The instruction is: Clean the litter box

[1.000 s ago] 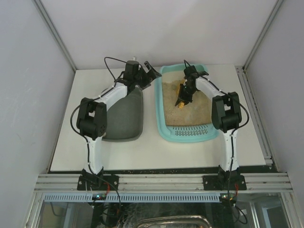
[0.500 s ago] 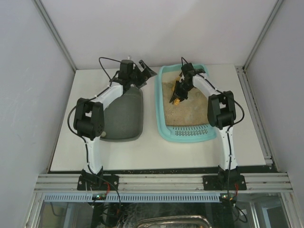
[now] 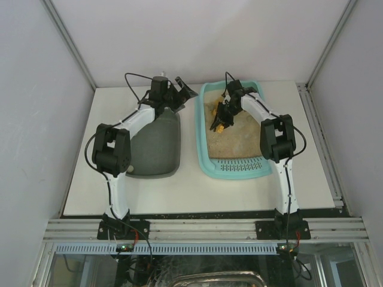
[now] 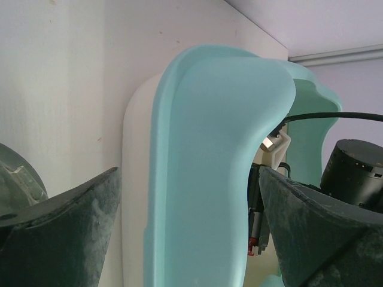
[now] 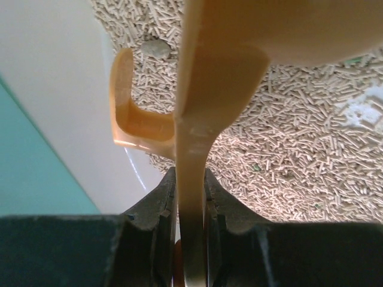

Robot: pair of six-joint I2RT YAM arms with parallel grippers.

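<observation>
Jaws: right gripper (image 5: pixel 190 179) clamped on the orange scoop (image 5: pixel 215 72) handle; left gripper (image 3: pixel 184 88) spread wide, holding nothing.
Litter box (image 3: pixel 203 161) on the right half of the table (image 3: pixel 179 191), filled with beige pellet litter (image 5: pixel 287 137). Scoop sits at its far-left corner, and one grey clump (image 5: pixel 155 48) lies unlifted (task probably early). Dark grey-green tray (image 3: pixel 157 149) alongside: contents not discernible.

The litter box (image 4: pixel 203 149) is smooth light-turquoise plastic with a soft sheen, and the litter (image 5: pixel 299 149) in it is rough, matt beige pellets. The scoop (image 5: pixel 200 107) is glossy orange-yellow plastic, smooth and faintly translucent at its hook. To the left, the dark grey-green tray (image 3: pixel 157 149) looks like dull matt plastic, resting on a matt white table (image 3: pixel 179 191).
</observation>
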